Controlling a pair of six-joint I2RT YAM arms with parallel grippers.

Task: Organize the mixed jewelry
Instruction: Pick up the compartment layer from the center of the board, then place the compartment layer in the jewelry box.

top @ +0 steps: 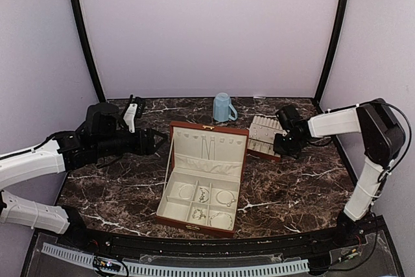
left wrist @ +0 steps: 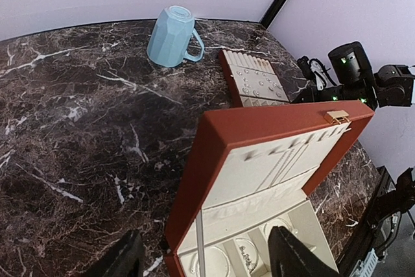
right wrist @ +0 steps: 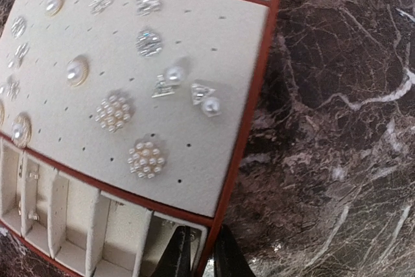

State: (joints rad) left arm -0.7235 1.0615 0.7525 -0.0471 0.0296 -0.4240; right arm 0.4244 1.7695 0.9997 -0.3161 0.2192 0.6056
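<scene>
The mixed jewelry (right wrist: pixel 149 43), pearl studs, bead clusters and small glinting pieces, lies pinned on the cream slotted tray (right wrist: pixel 220 50). My right gripper (right wrist: pixel 204 257) is at the tray's near corner. One finger is inside the end compartment and the other outside the red rim, so it is shut on that wall. In the top view the tray (top: pixel 264 135) sits right of the reddish-brown box (top: pixel 207 127), whose lid stands open with bracelets (top: pixel 202 194) in its compartments. My left gripper (left wrist: pixel 207 257) hangs open over the box's left edge (left wrist: pixel 214 154), holding nothing.
An upside-down pale blue mug (top: pixel 224 107) stands behind the box, near the back wall. Thin chains (left wrist: pixel 285 167) hang inside the lid. The dark marble table (top: pixel 117 192) is bounded by black posts and pale walls.
</scene>
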